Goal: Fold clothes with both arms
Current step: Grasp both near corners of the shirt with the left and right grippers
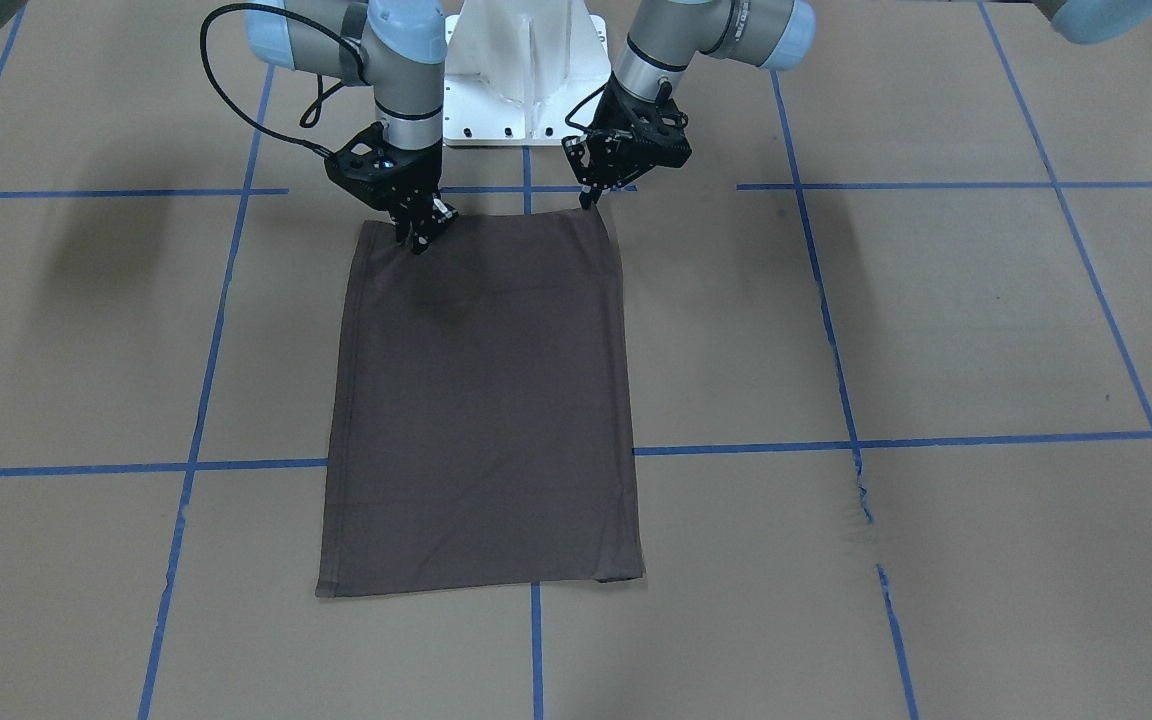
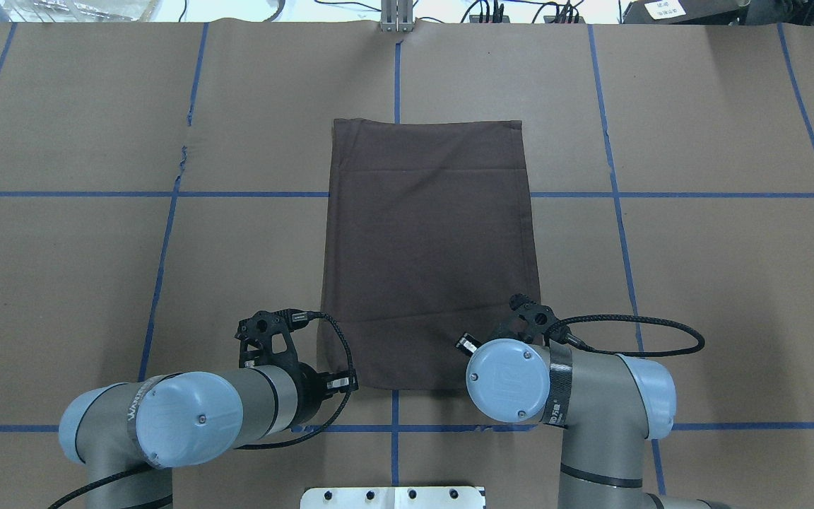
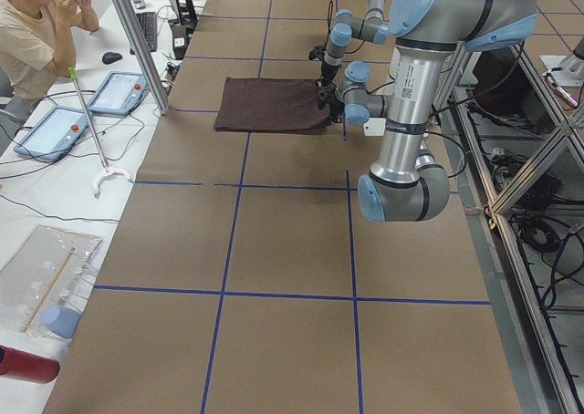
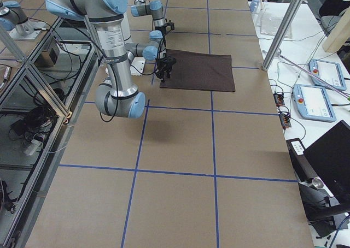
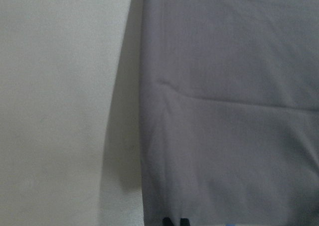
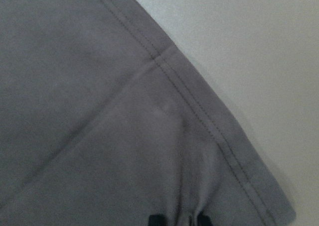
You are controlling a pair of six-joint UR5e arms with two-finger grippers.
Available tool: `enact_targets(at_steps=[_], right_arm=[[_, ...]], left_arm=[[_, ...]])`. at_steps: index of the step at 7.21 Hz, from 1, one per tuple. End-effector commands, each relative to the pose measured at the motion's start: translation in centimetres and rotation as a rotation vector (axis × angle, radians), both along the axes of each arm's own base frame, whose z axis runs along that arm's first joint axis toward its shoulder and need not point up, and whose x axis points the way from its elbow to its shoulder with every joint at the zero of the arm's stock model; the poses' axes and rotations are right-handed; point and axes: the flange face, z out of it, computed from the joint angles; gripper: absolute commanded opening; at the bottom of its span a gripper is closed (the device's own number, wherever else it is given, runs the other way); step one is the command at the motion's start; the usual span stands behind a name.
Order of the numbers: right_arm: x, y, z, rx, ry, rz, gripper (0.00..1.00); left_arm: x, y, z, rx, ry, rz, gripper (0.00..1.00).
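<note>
The dark T-shirt [image 2: 428,247], folded into a smooth rectangle, lies flat at the middle of the brown surface [image 2: 697,283], one short edge toward the robot's side. Both claws are down on that edge's two corners. The right claw [image 1: 418,238] is closing on the stitched hem, and the cloth puckers between its fingertips [image 6: 157,219]. The left claw [image 1: 588,203] sits at the other corner. Its tips [image 5: 168,221] are nearly together and seemingly nip the fabric's edge, though only slivers of them show.

soft matt cloth t-shirt [image 1: 481,400] lies on matt brown paper [image 1: 966,320].
</note>
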Motion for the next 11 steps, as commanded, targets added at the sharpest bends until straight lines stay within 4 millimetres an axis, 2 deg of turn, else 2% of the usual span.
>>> enact_targets(at_steps=[1,2,5,7,8,9,10,11], right_arm=[[-0.1,0.1,0.1,-0.003,0.001,0.002,0.32],[-0.1,0.1,-0.3,-0.009,-0.01,0.016,0.0],[0.0,-0.9,-2.1,-0.019,-0.046,0.054,0.0],[0.1,-0.9,-2.2,-0.018,-0.049,0.057,0.0],[0.4,-1.0,-3.1,-0.015,-0.065,0.059,0.0],[2.1,-0.8,-5.3,-0.007,-0.114,0.059,0.0],[5.6,-0.1,-8.2,0.001,-0.165,0.06,0.0],[9.2,1.6,-11.0,-0.002,-0.172,0.043,0.0]], left_arm=[[0.0,0.0,0.0,0.0,0.0,-0.001,0.0],[0.0,0.0,0.0,0.0,-0.001,-0.001,0.0],[0.0,0.0,0.0,0.0,-0.001,0.001,0.0],[0.0,0.0,-0.1,0.0,0.001,0.001,0.0],[-0.5,0.0,-0.8,0.003,0.017,0.002,0.0],[-3.6,0.4,-3.3,0.012,0.038,0.012,0.0],[-7.0,1.6,-6.3,-0.007,0.022,0.05,0.0],[-10.7,2.4,-9.2,-0.01,0.029,0.055,0.0]])
